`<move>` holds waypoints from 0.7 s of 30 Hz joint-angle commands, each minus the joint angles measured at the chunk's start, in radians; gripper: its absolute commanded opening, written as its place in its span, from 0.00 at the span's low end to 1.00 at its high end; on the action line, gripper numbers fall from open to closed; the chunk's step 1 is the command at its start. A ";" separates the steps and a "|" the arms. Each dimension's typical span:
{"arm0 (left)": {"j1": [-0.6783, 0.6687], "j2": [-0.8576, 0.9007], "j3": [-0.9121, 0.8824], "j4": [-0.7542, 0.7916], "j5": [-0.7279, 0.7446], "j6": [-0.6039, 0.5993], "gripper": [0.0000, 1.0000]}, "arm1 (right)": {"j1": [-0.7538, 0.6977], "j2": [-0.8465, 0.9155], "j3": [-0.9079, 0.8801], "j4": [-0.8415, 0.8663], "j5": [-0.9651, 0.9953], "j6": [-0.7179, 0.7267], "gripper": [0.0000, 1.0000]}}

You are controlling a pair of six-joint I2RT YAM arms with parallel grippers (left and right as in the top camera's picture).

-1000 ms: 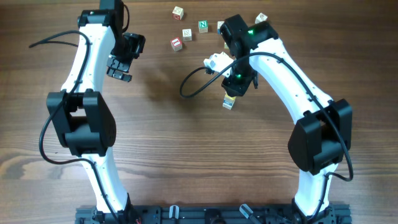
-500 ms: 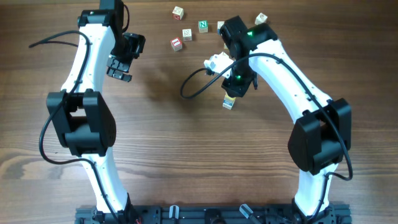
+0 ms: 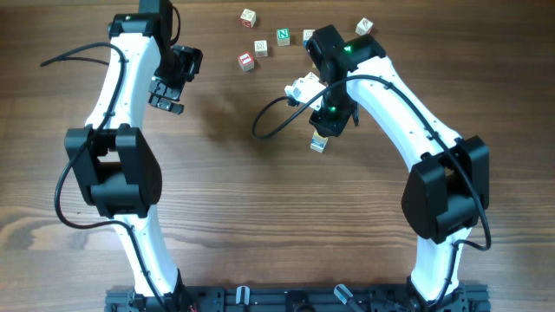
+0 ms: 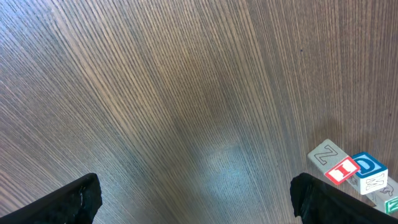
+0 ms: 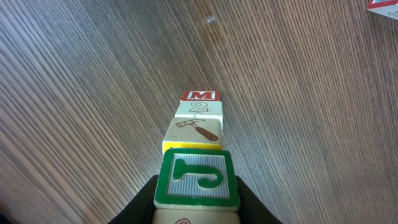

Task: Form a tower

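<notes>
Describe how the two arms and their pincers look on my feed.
Both share one build: white rounded links, bulky black joint housings, black pincers. The left arm, ending in the left pincer, carries a thin black cable. The right arm shows small green lights, a black cable loop and a white module near the right pincer.
</notes>
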 commanded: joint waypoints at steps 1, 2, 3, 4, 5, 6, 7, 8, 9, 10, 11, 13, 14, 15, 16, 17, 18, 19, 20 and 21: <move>0.004 -0.030 -0.005 0.000 -0.010 0.012 1.00 | 0.002 0.014 -0.003 0.003 0.003 -0.018 0.28; 0.004 -0.030 -0.005 0.000 -0.010 0.012 1.00 | 0.002 0.014 -0.003 0.003 0.003 -0.018 0.28; 0.004 -0.030 -0.005 0.000 -0.010 0.012 1.00 | 0.002 0.014 -0.003 0.004 0.003 -0.018 0.29; 0.004 -0.030 -0.005 0.000 -0.010 0.012 1.00 | 0.002 0.014 -0.003 0.006 0.003 -0.018 0.29; 0.004 -0.030 -0.005 0.000 -0.010 0.012 1.00 | 0.002 0.014 -0.003 0.006 0.003 -0.019 0.29; 0.004 -0.030 -0.005 0.000 -0.010 0.012 1.00 | 0.002 0.014 -0.003 0.006 0.002 -0.019 0.29; 0.004 -0.030 -0.005 0.000 -0.010 0.012 1.00 | 0.002 0.014 -0.003 0.006 0.002 -0.018 0.29; 0.004 -0.030 -0.005 0.000 -0.010 0.012 1.00 | 0.002 0.014 -0.003 0.006 -0.001 -0.019 0.29; 0.004 -0.030 -0.005 0.000 -0.010 0.012 1.00 | 0.002 0.014 -0.003 0.006 -0.002 -0.019 0.29; 0.004 -0.030 -0.005 0.000 -0.010 0.012 1.00 | 0.002 0.014 -0.003 0.006 -0.002 -0.019 0.29; 0.004 -0.030 -0.005 0.000 -0.010 0.012 1.00 | 0.002 0.014 -0.003 0.006 -0.001 -0.020 0.29; 0.004 -0.030 -0.005 0.000 -0.010 0.012 1.00 | 0.002 0.014 -0.003 0.007 -0.003 -0.020 0.31; 0.004 -0.030 -0.005 0.000 -0.010 0.012 1.00 | 0.002 0.014 -0.003 0.007 -0.007 -0.020 0.31; 0.004 -0.030 -0.005 0.000 -0.010 0.012 1.00 | 0.002 0.014 -0.003 0.007 -0.012 -0.020 0.32; 0.004 -0.030 -0.005 0.000 -0.010 0.012 1.00 | 0.002 0.014 -0.003 0.007 -0.013 -0.020 0.32; 0.004 -0.030 -0.005 0.000 -0.010 0.012 1.00 | 0.002 0.014 -0.003 0.007 -0.013 -0.020 0.32; 0.004 -0.030 -0.005 0.000 -0.010 0.012 1.00 | 0.002 0.014 -0.004 0.007 -0.013 -0.020 0.32; 0.004 -0.030 -0.005 0.000 -0.010 0.012 1.00 | 0.002 0.014 -0.004 0.006 -0.014 -0.020 0.32; 0.004 -0.030 -0.005 0.000 -0.010 0.012 1.00 | 0.002 0.014 -0.004 0.006 -0.017 -0.020 0.32; 0.004 -0.030 -0.005 0.000 -0.010 0.012 1.00 | 0.002 0.014 -0.004 0.006 -0.020 -0.020 0.33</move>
